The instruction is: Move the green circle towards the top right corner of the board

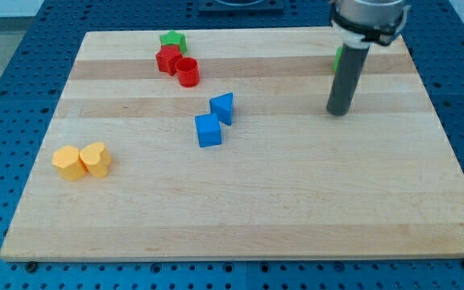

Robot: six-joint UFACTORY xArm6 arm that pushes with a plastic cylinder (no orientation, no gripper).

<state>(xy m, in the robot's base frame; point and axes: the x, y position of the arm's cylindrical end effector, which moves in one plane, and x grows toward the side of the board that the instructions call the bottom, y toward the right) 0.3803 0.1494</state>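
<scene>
End effector: my tip [339, 112], the lower end of a straight dark rod, rests on the wooden desk [296, 201] in its upper right part; it has no jaws and holds nothing.
Green circle block [338, 55]: only a sliver shows at the rod's left edge, above my tip, near the top right corner.
Blue blocks: a triangle [223, 107] touching a cube [208, 130], mid-desk.
Red blocks: a star shape [167, 60] touching a cylinder [188, 72].
Green star block [172, 39]: just above the red pair.
Yellow-orange blocks: two, [69, 162] and [96, 159], touching, far left.

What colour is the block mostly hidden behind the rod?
Green, just showing at the rod's left edge in the camera view.
</scene>
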